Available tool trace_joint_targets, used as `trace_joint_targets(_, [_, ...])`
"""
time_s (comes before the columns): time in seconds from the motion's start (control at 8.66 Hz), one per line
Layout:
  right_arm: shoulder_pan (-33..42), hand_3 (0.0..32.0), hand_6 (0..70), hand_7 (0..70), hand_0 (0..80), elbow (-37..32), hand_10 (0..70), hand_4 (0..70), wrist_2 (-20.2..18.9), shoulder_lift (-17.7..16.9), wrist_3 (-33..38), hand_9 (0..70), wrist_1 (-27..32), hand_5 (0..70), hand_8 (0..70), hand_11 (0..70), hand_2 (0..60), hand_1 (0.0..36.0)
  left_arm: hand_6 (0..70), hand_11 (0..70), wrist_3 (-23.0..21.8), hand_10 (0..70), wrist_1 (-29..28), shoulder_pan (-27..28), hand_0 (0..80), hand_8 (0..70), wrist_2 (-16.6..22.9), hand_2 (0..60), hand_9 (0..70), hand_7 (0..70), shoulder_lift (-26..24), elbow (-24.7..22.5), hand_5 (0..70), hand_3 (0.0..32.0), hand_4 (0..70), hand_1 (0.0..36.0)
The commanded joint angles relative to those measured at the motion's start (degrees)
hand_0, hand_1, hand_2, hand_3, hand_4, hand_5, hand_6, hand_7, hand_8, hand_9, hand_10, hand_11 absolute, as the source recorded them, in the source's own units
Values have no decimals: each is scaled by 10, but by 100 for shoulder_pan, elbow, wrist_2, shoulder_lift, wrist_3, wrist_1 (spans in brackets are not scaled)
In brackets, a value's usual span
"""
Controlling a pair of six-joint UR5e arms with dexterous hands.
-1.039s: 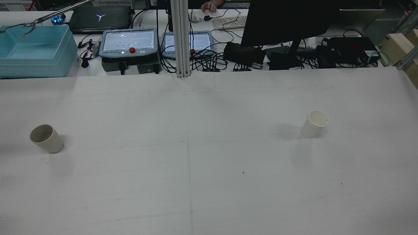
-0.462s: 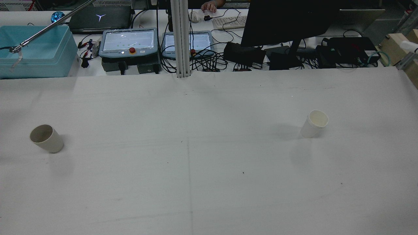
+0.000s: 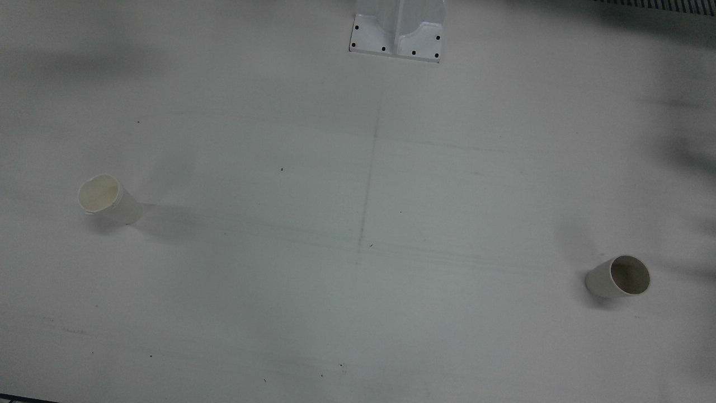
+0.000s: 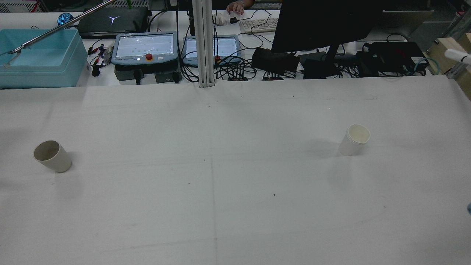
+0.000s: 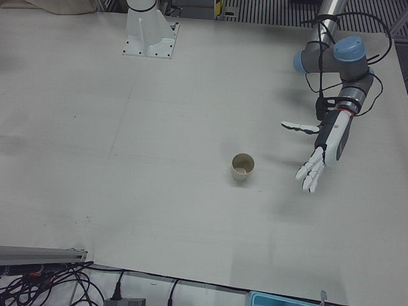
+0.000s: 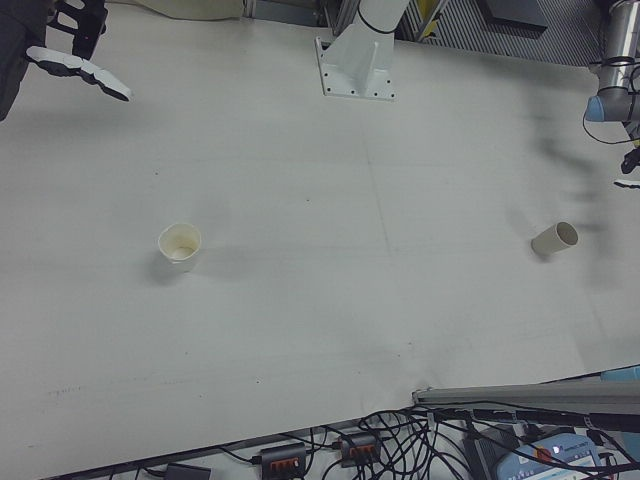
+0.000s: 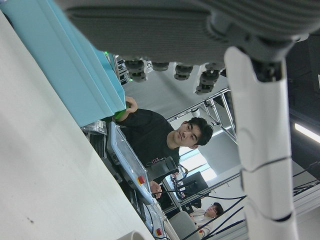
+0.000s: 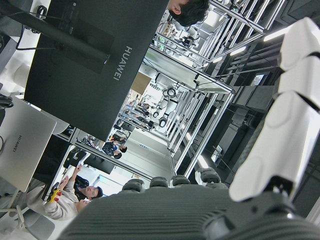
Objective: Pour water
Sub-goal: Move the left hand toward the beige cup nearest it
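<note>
White worktop (image 4: 220, 184): both cups unmoved since earlier; left hand (image 5: 322, 150) spread beside tan cup (image 5: 243, 167), right hand (image 6: 70, 55) spread, far from white cup (image 6: 180, 244). No grasp yet.

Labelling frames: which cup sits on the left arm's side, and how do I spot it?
Start at the white table in the rear view and go to its left edge. The cup there is beige with a dark, greyish inside; the other cup, far right, is white with a cream inside.
</note>
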Motion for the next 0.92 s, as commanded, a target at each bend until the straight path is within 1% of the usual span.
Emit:
trace_joint_targets(0.0, [-22, 0, 0, 0, 459, 58, 0, 35, -3, 63, -2, 3, -9, 0, 0, 0, 150, 145, 37, 95, -18, 48, 9, 571, 595, 0, -504, 0, 0, 71, -424, 379, 55, 0, 157, 179])
trace_joint_targets(0.12, [-22, 0, 0, 0, 459, 58, 0, 39, -37, 116, -2, 4, 0, 0, 0, 0, 150, 142, 42, 94, 7, 47, 35, 571, 603, 0, -504, 0, 1, 78, -539, 452, 53, 0, 159, 185])
trace_joint_targets(0.23, [-49, 0, 0, 0, 459, 49, 0, 41, -55, 117, -11, 7, 0, 0, 0, 0, 150, 141, 35, 84, 7, 39, 26, 667, 624, 0, -512, 0, 0, 74, -679, 609, 39, 0, 143, 206])
trace_joint_targets(0.35, [-58, 0, 0, 0, 458, 23, 0, 43, -55, 125, -11, 8, 0, 0, 0, 0, 149, 140, 26, 74, -1, 32, 9, 703, 624, 0, -512, 0, 0, 63, -890, 846, 15, 0, 119, 207])
trace_joint_targets(0.46, [-58, 0, 1, 0, 460, 6, 0, 44, -55, 134, -11, 10, 0, 0, 0, 0, 149, 140, 21, 68, -1, 28, -17, 851, 619, 0, -512, 0, 0, 57, -944, 926, 16, 0, 119, 202])
trace_joint_targets(0.58, [-66, 0, 1, 1, 459, -12, 0, 43, -55, 160, -11, 10, 0, 0, 0, 0, 152, 142, 19, 66, 7, 26, 0, 931, 615, 0, -626, 0, 0, 52, -945, 979, 9, 0, 125, 198])
trace_joint_targets(0.81, [-49, 0, 1, 2, 459, -12, 0, 43, -55, 161, -11, 11, 0, 0, 0, 0, 155, 142, 28, 64, -1, 26, -271, 949, 603, 0, -679, 0, 0, 51, -980, 1365, 0, 0, 157, 184])
